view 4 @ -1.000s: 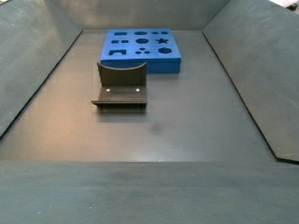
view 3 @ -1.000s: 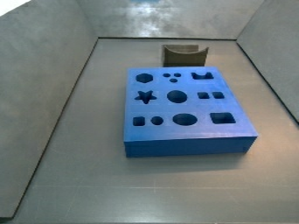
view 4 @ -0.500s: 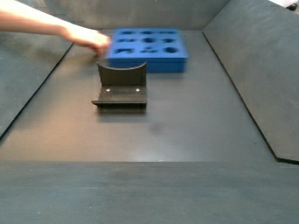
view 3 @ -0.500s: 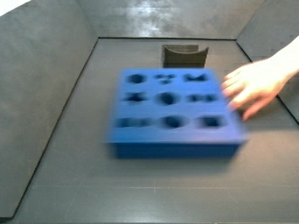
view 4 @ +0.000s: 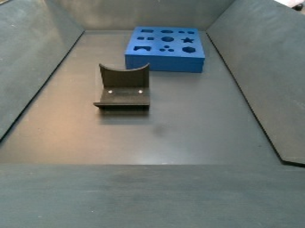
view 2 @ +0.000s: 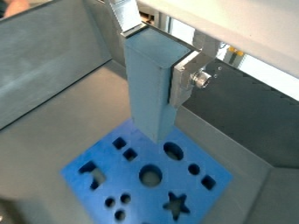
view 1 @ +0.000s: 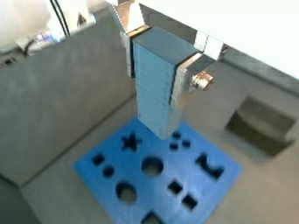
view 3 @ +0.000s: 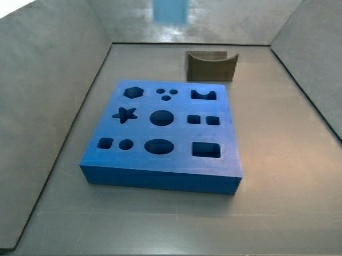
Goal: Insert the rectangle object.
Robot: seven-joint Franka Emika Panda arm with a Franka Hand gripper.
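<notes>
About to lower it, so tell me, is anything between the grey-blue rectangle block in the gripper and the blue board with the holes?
Nothing visible is. In both wrist views the gripper holds the rectangle object upright, high above the blue board, with only open air between them. The brown curved holder sits off to one side on the floor.

The block (view 1: 156,83) is a tall, slim, light grey-blue bar with flat faces. It hangs upright in the gripper (view 1: 162,52), its upper part clamped between the two silver fingers (view 2: 187,76), its lower end pointing down below them, clear of any surface in both wrist views. In a side view only its lower tip (view 3: 170,10) shows, high at the picture's edge.
</notes>
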